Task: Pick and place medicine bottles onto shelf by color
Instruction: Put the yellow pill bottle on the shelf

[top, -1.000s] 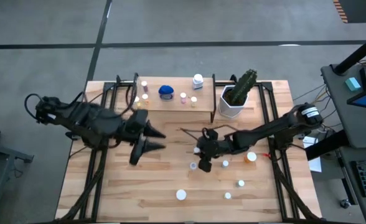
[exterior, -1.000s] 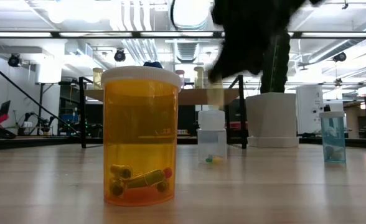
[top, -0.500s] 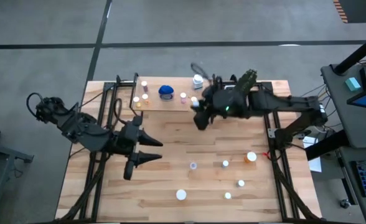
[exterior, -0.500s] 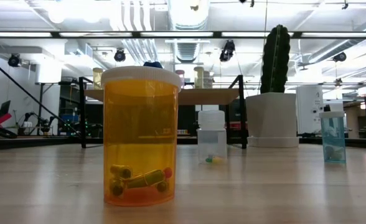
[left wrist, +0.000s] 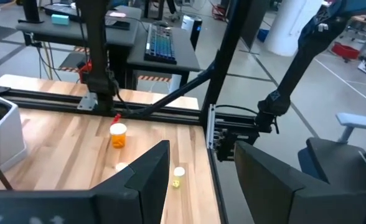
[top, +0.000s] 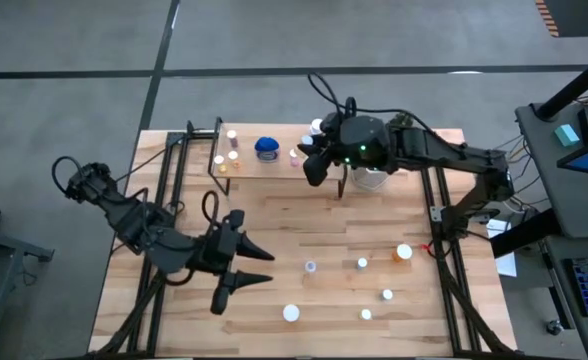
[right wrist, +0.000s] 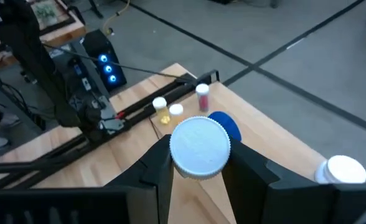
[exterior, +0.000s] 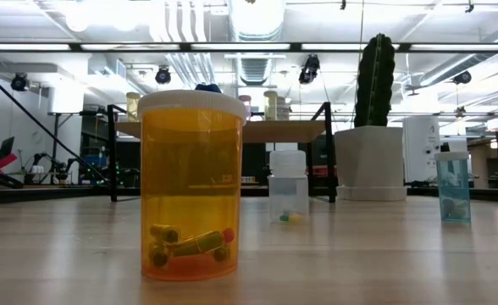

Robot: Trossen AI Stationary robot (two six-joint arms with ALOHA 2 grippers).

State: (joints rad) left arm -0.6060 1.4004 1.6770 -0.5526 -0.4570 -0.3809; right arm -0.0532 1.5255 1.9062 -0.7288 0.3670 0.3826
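Bench [top: 274,250]: light wood, slatted, with black rails. Shelf [top: 274,168]: light wood board on black legs. Near bottle [exterior: 191,185]: translucent orange body, white cap, yellow capsules inside. Large bottle on the shelf [top: 266,148]: blue. Bottle in the right claw [right wrist: 200,147]: white cap. Bottle at the bench's right side [top: 404,252]: orange with white cap. Cactus [exterior: 374,80]: green, in a white pot [exterior: 369,163]. Both arms: black.
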